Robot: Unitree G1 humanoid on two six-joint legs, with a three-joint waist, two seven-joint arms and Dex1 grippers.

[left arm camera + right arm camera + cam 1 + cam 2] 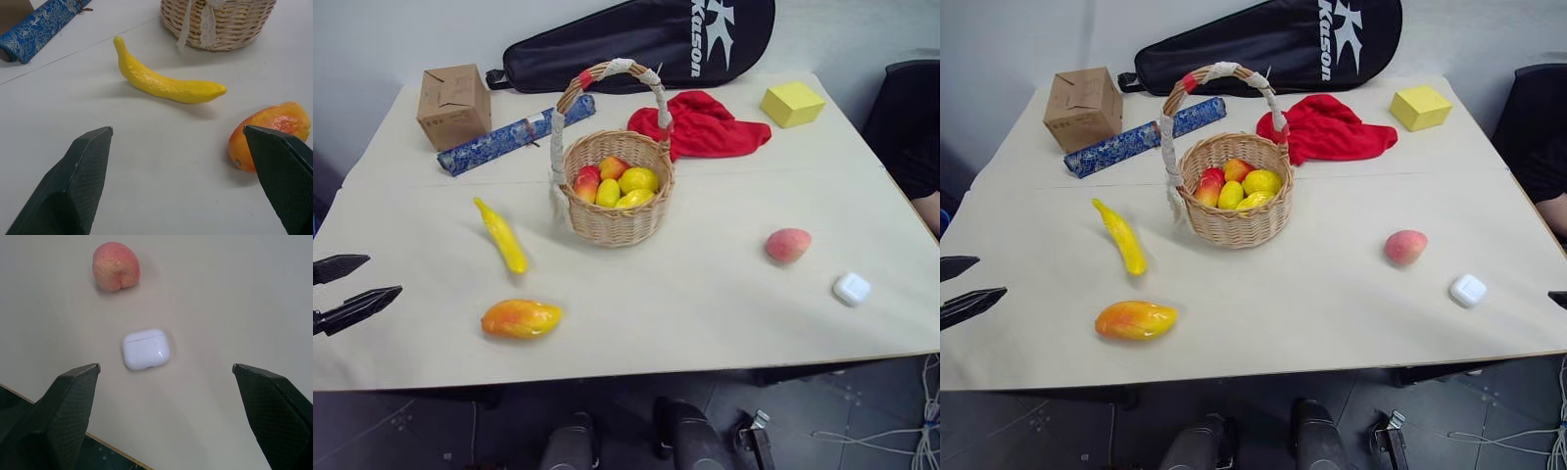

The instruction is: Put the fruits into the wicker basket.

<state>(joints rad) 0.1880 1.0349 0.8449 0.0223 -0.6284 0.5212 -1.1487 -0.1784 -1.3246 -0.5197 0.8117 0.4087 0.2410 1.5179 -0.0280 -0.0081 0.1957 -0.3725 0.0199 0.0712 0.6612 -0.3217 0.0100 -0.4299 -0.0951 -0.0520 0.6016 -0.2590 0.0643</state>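
Fruits lie scattered on a pale beige table point(724, 294) around a round light-tan woven wicker basket point(615, 211) that stands upright just above the centre of the head view. The basket has a tall arched handle wrapped in white tape with a red band, and it already holds several red and yellow fruits. A slim yellow banana point(502, 235) lies left of the basket, near it but apart. An oval orange-yellow mango point(520, 318) lies below the banana, toward the lower left of the frame. A round pinkish-red peach point(788, 244) sits well to the right of the basket, and a small white rounded case point(852, 288) lies just below and right of the peach.

Along the top of the frame sit a brown cardboard box point(454, 105) at upper left, a rolled blue patterned cloth point(514, 133) beside it, a crumpled red cloth point(705, 125) right of the basket handle, a yellow square block point(792, 104) at upper right, and a long black racket bag point(646, 41) at the table's far edge.

The left end effector point(342, 286) hovers at the left edge of the frame, its two black fingers spread apart and empty, aimed toward the banana and mango. The right end effector point(166, 377) hovers above the white case, fingers likewise spread wide and holding nothing.
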